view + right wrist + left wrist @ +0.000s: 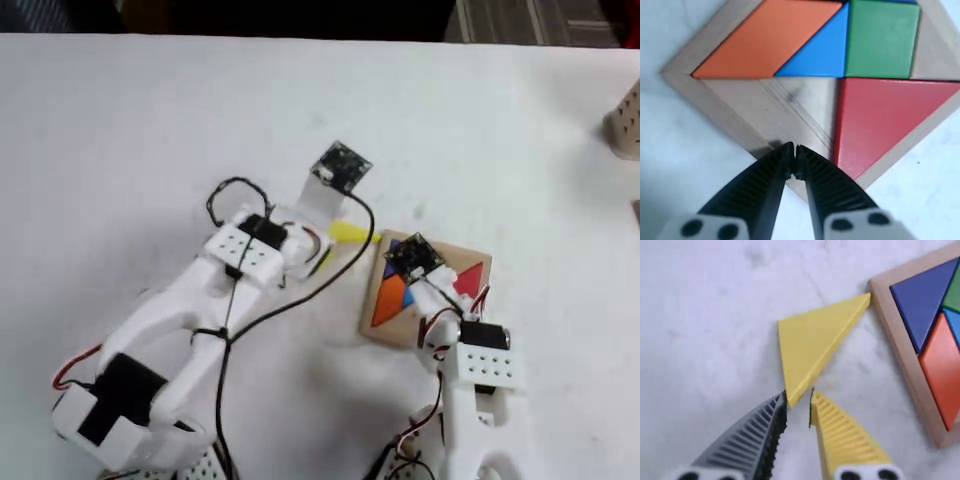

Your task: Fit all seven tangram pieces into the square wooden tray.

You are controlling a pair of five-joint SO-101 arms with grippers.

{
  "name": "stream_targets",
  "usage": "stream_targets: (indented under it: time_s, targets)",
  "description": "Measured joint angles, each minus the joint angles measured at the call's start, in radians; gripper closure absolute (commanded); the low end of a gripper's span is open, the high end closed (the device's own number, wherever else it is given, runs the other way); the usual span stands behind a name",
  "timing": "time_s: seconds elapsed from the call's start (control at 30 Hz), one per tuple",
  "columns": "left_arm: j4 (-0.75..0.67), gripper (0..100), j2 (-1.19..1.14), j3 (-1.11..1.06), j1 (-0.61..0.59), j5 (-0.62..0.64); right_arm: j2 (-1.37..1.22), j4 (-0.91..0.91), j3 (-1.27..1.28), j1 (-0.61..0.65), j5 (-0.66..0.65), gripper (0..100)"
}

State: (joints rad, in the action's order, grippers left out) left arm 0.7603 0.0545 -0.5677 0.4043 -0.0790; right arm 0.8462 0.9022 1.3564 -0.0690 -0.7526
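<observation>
High view: white table [150, 120], two arms side by side. L arm lies at the left, its wrist next to the yellow triangle [350, 233]. R arm stands over the square wooden tray [368, 325], its wrist camera covering part of the inside. Red triangle [468, 280] and orange piece [392, 300] show in the tray.

Left wrist view: left gripper [797, 402] is low over the table, jaws parted by a narrow gap. One corner of the yellow triangle [812, 342] sits between them. It touches the grey finger [765, 430], and a slim gap shows on the side of the yellow finger [840, 435]. Not clamped as far as visible. The triangle lies flat on the table, outside the tray [900, 355]. Its far corner is at the tray's outer corner; touching or just short, cannot tell. In this part of the tray: dark blue piece [920, 305], orange piece [942, 370], edges of a green and a light blue piece.

Right wrist view: right gripper [793, 157] is closed, tips together, nothing held, over the rim at one corner of the tray [740, 120]. Seated pcs: orange parallelogram [765, 40], blue triangle [820, 55], green square [882, 37], red triangle [880, 120]. Bare wood floor shows between the orange piece, the red triangle and the rim. Another bare patch lies beside the green square.
</observation>
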Motion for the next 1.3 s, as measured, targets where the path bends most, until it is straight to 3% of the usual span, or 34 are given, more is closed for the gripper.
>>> stream_targets:
  time_s: [0.67, 1.03, 1.3]
  targets:
    - [-0.247, 88, -0.103, 0.012, -0.003, 0.006, 0.0, 0.0, 0.0, 0.0, 0.0, 98.2]
    - [-0.255, 87, -0.13, 0.012, -0.003, 0.006, 0.0, 0.0, 0.0, 0.0, 0.0, 98.2]
    - [-0.255, 71, -0.13, 0.012, 0.0, 0.006, 0.0, 0.0, 0.0, 0.0, 0.0, 98.2]
